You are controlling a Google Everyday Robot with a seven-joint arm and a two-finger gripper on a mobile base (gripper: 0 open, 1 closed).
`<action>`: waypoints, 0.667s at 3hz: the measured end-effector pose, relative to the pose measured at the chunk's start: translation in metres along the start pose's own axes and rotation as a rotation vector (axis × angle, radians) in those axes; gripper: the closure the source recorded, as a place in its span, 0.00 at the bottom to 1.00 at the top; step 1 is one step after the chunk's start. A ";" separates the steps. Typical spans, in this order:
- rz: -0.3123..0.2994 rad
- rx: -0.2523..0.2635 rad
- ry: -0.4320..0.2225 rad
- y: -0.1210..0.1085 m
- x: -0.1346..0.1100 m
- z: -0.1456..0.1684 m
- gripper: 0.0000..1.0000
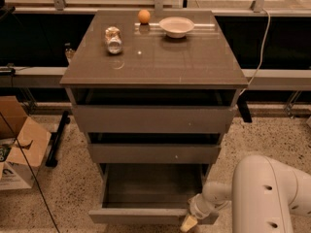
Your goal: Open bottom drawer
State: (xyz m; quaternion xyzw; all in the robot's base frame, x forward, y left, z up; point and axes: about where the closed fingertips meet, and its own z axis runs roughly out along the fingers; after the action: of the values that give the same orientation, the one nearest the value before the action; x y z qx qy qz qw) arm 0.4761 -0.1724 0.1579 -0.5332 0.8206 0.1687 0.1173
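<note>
Camera view, looking down from the front on a grey-brown cabinet [155, 62].

Down at the frame's lower edge, on the end of a white arm [269, 198]: the gripper [188, 222], pale yellow at the tip. Touching, or just beside, the right end of the front lip of the bottom drawer [153, 191]. Width of opening: cannot tell. Holding that lip or merely set against it: cannot tell either.

Left of the gripper and a little above it in the frame: the drawer's shallow grey tray, already well out from under the two fronts above.

Long axis of the drawer front: left to right, leading away from the gripper toward the left. Line of travel at right angles to that, out toward the camera.

Judged from this: task far along, perhaps all but done. Any remaining pull to go straight toward the viewer. Some risk of skewing the tray on its runners, given a contact point at the right corner rather than mid-front.

Directly above the gripper: the middle drawer front [154, 153], shut or nearly so. Higher again, the tall top front [154, 119].

Far above and to the left, on the cabinet top: a crushed can [113, 39], an orange [144, 16], a white bowl [176, 26].

Well off to the left, on the speckled floor [272, 135]: a cardboard box [17, 144].
</note>
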 end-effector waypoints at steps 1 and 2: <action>-0.001 -0.001 0.029 0.012 0.003 -0.003 0.00; 0.022 -0.032 0.068 0.036 0.016 -0.002 0.00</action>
State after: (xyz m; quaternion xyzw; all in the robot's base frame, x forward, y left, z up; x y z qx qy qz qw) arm 0.4371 -0.1732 0.1596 -0.5316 0.8271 0.1646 0.0790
